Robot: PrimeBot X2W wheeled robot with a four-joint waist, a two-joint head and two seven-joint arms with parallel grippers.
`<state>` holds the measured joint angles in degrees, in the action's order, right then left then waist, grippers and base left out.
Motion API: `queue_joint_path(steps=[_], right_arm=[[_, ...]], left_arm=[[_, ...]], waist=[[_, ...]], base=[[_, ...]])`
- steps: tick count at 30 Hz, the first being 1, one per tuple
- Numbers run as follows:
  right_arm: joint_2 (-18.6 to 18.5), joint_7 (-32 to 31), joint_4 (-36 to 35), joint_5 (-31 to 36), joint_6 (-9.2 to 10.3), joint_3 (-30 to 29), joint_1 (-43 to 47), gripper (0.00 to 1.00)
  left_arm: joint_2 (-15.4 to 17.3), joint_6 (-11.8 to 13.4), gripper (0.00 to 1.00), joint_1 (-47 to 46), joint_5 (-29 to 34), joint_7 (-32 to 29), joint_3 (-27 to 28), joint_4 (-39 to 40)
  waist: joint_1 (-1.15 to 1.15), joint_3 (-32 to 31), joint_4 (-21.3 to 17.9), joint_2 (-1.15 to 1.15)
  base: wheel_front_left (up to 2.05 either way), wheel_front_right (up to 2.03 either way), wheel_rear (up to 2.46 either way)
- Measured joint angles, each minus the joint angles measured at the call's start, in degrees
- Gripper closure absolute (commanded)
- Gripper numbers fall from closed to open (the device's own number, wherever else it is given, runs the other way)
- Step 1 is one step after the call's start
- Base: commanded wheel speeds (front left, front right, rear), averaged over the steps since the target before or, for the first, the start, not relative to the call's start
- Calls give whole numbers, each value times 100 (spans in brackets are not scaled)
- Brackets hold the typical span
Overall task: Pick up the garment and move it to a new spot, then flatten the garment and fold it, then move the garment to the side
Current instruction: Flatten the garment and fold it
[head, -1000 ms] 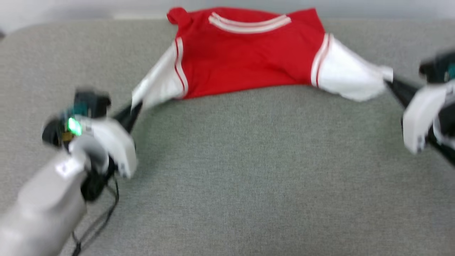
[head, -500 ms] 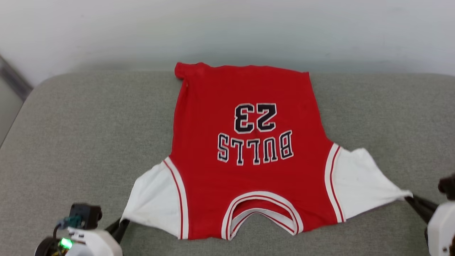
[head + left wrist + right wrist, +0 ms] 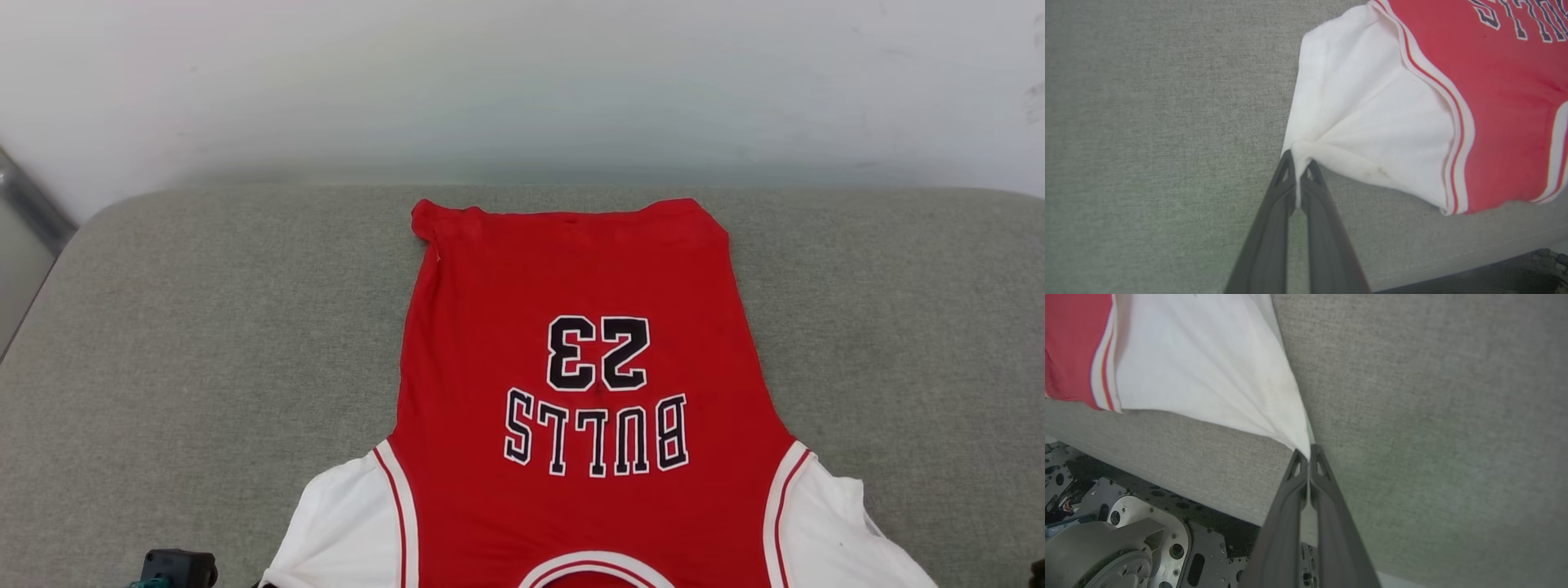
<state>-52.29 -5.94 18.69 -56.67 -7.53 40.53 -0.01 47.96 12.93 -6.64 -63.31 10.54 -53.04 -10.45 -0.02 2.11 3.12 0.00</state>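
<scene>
Left gripper (image 3: 1298, 163), right gripper (image 3: 1309, 451) on garment (image 3: 571, 269); long axis front-to-back, hem farthest

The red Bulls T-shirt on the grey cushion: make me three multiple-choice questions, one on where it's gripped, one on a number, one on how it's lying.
1. Where does the left claw grip the T-shirt?
A. the collar
B. the tip of a white sleeve
C. the bottom hem

2. Which number is printed on the T-shirt?
A. 32
B. 45
C. 23

3. How does the T-shirt lie on the grey cushion?
A. spread out, print facing up
B. crumpled in a heap
C. folded in half

Answers:
1 B: the left wrist view shows white sleeve fabric pinched in the claw.
2 C: the head view shows 23 with BULLS, upside down to the camera.
3 A: the red body lies open with the lettering showing, and the right claw holds the other sleeve taut.
</scene>
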Motion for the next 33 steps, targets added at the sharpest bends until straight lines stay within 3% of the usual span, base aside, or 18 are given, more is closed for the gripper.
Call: queue_joint_path(steps=[1, 2, 3, 4, 5, 12, 18, 24, 29, 33], right_arm=[[3, -49, -43, 8, -1, -118, 52, 100], [5, -79, -73, 49, -1, -257, 76, 78], [4, -143, -112, 107, -1, -388, 83, 78], [4, -187, -178, 183, 0, -519, 88, 13], [13, -255, -255, 229, 0, -659, 89, 0], [-248, -690, -1283, 634, 2, -1969, -413, 0], [-365, -1651, -1994, 937, 3, -2824, -1915, 0], [-291, -3744, -1845, 1074, 2, -2386, -3849, 0], [97, -5386, -1322, 1461, 2, -1856, -5482, 0], [511, -6192, -682, 1949, 3, -1661, -6480, 0]], left_arm=[[3, 29, 100, 8, 9, 0, -4, 19], [7, 57, 100, 12, 22, 9, -3, 48], [5, 77, 100, 12, 29, 18, -1, 80], [4, 96, 100, 11, 57, 24, -2, 121], [3, 129, 100, 2, 83, 32, 2, 159], [26, 318, 100, -266, 366, 108, 56, 549], [-51, 381, 100, -698, 675, 147, 120, 905], [-318, 405, 100, -1251, 1031, 175, 115, 1102], [-613, 396, 100, -1567, 1248, 247, 119, 1185], [-868, 369, 100, -1771, 1414, 321, 122, 1207]], waist=[[0, 12, 3, 0], [0, 24, 4, 0], [1, 35, 9, 0], [1, 44, 16, 0], [1, 55, 26, 0], [2, 253, 171, 0], [2, 699, 358, 0], [3, 1347, 657, 0], [3, 1951, 964, 0], [4, 2439, 1245, 0]], base=[[0, 0, 0], [0, 0, 0], [0, 0, 0], [0, 0, 0], [0, 0, 0], [0, 0, 0], [0, 0, 0], [0, 0, 0], [0, 0, 0], [0, 0, 0]])
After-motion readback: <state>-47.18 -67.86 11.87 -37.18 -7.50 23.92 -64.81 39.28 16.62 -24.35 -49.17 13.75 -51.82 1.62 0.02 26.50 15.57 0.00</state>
